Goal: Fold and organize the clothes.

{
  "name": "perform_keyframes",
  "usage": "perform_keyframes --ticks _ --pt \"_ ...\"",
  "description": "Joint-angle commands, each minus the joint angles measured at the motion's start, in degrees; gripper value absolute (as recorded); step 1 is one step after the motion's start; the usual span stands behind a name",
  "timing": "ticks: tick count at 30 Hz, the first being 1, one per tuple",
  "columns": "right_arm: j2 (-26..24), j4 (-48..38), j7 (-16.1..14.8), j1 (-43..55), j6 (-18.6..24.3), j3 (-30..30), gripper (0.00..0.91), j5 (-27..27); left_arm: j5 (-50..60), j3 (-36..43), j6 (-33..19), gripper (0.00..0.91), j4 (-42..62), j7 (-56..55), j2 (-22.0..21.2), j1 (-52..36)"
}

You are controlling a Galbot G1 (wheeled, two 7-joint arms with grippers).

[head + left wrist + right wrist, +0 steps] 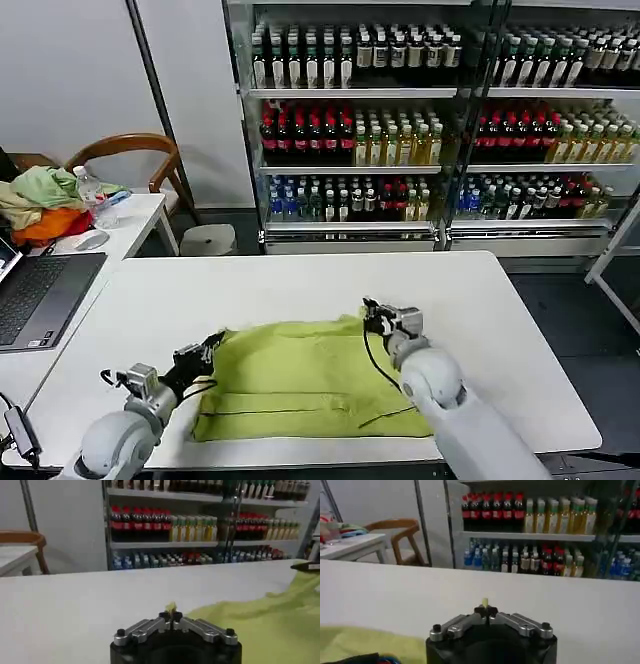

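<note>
On the white desk (500, 310) the lime T-shirt (300, 385) lies folded roughly into a rectangle. Left gripper (207, 349) and right gripper (372, 315) each pinch a far corner, fingers pressed together on cloth. Probably midway; further folds remain.

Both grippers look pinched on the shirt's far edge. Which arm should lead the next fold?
Neither clearly. The left gripper is shut on the T-shirt at its far left corner, the right gripper on its far right corner, so both probably move together toward the near hem.
</note>
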Motion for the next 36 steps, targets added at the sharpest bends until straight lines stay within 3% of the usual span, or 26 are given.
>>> perform_keyframes --ticks 1,13,25,36 --pt "-4.7 14.1 0.8 -13.5 1.0 2.6 0.000 -1.4 2.6 -1.5 -2.4 0.040 -3.7 0.0 -0.9 6.8" --pt "-5.0 15.2 1.6 -17.5 1.3 3.6 0.000 -5.0 2.7 -2.7 -4.0 0.040 -4.2 0.2 -0.5 8.8" --pt "-5.0 15.2 3.2 -17.9 1.2 5.0 0.000 -4.8 1.2 -4.9 -3.9 0.040 -4.5 1.0 1.0 10.4" --pt "-5.6 14.3 2.6 -19.0 1.1 4.9 0.000 -5.0 2.3 -5.1 -3.8 0.040 -5.3 1.4 1.4 13.3"
